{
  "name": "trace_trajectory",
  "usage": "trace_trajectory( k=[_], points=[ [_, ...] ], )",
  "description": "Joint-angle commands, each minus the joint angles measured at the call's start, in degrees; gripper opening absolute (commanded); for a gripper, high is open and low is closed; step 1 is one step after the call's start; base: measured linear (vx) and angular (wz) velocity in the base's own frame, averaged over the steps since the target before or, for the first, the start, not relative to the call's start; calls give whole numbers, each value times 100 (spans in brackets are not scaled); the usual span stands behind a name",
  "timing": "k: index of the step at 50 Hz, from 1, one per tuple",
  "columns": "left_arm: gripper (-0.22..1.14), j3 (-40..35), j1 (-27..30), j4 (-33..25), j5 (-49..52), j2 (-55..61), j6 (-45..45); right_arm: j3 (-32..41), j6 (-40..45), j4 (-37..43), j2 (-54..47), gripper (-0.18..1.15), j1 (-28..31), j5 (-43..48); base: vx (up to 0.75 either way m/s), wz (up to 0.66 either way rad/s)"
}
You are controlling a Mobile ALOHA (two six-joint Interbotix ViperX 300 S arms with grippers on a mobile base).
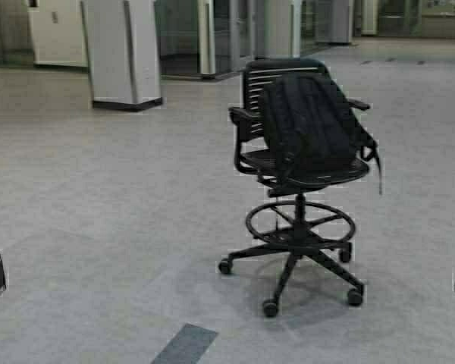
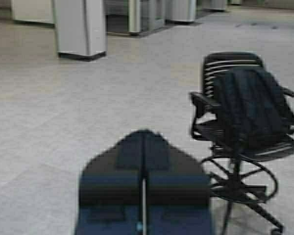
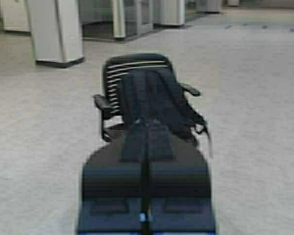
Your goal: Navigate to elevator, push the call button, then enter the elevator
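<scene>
While the base was in the driving stage | office chair (image 1: pixel 299 182) with backpack (image 1: pixel 311 121) stood just ahead, blocking | left gripper (image 2: pixel 143 142) and right gripper (image 3: pixel 148 129): 2 pairs of fingers pressed together, empty | elevator, call button: unseen | advice: steer left of chair toward the pillar (image 1: pixel 123 49).

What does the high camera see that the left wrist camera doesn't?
Only the high view shows the dark grey floor stripe and the whole wheeled base of the black swivel office chair.

Only the left wrist view shows the left gripper up close, its two dark fingers pressed together.

Both show the chair with the black fabric backpack resting on its seat, the pale grey square pillar, the glass doorways behind, and the grey tiled floor.
</scene>
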State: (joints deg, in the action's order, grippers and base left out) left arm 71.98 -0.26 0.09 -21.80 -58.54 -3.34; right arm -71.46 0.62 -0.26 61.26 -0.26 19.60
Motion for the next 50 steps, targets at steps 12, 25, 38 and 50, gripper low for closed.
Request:
trace_trajectory(
  k=[12,25,38,50],
  points=[
    [2,-105,-9,-9,-26,79,-18,105,-9,-9,-79,5,0,149,42,41],
    [2,-193,-9,18,-53,308,-18,79,-53,-9,-185,5,-141,325,45,31],
    [2,-141,-9,18,-53,352,-9,105,-26,-9,-360,5,-141,343,53,25],
    [2,-123,-9,44,-44,360,70,105,-26,-9,-360,5,-141,343,54,28]
  ],
)
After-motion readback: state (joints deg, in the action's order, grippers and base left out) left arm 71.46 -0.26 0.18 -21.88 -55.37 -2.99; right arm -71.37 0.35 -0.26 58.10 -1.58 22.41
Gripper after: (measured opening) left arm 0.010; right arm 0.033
